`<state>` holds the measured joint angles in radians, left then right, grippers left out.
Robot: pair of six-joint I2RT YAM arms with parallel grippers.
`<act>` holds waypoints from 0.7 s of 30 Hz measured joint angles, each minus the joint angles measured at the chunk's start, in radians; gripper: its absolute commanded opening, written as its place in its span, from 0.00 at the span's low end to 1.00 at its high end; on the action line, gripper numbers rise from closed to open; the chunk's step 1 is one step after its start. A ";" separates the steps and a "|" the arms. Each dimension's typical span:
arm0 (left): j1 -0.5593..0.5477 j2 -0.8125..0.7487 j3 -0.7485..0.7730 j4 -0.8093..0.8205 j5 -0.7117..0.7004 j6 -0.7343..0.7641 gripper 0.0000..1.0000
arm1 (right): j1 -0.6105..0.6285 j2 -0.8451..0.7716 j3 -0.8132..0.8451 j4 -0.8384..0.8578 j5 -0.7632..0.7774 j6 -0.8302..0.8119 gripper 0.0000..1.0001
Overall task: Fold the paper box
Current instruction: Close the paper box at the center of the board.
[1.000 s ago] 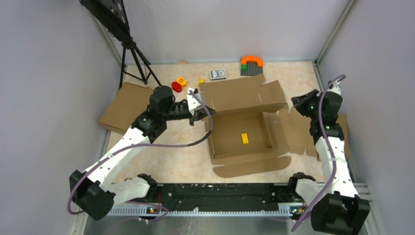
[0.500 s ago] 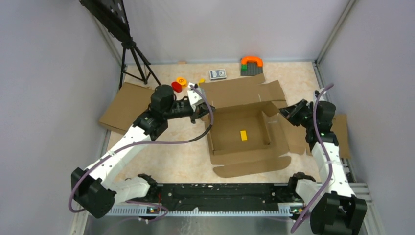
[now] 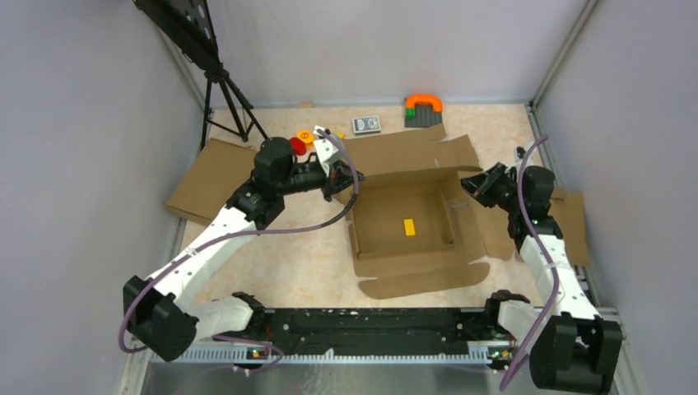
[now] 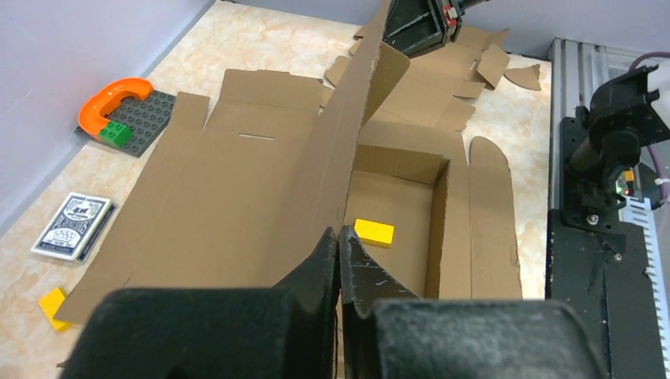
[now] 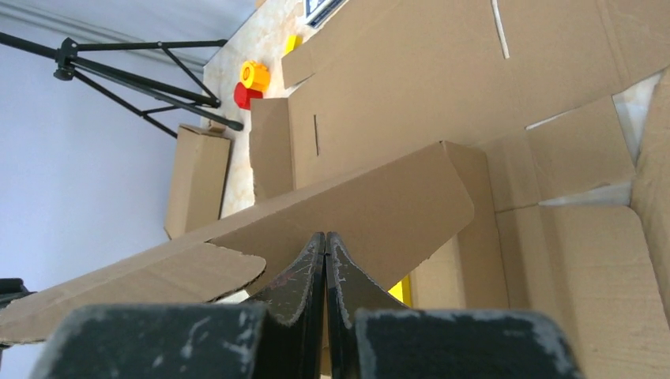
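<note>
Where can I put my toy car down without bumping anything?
Biggest bare patch: between the left arm, the paper box and the black rail. A smaller one: far right corner, beside the grey brick plate. Crowded: around the playing cards, and the cardboard scraps on the right.

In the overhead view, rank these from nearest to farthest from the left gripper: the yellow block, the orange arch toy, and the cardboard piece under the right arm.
From the left gripper:
1. yellow block, inside the paper box
2. orange arch toy, by the back wall
3. cardboard piece, at the far right
</note>
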<state>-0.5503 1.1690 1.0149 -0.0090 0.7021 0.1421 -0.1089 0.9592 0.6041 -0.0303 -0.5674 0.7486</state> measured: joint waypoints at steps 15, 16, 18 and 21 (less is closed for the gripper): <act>0.003 0.018 0.021 -0.002 -0.019 -0.043 0.00 | -0.019 -0.034 -0.067 0.105 0.103 -0.010 0.37; 0.003 0.018 0.023 -0.005 -0.019 -0.043 0.00 | -0.042 -0.057 -0.101 0.143 0.099 -0.001 0.39; 0.002 0.018 0.028 -0.017 -0.019 -0.042 0.00 | -0.087 -0.105 -0.172 0.216 0.091 0.018 0.43; 0.002 0.018 0.029 -0.022 -0.019 -0.038 0.00 | -0.117 -0.132 -0.239 0.294 0.081 0.012 0.61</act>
<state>-0.5488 1.1873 1.0443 -0.0311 0.6827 0.1040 -0.2256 0.8276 0.3653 0.2638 -0.4866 0.7609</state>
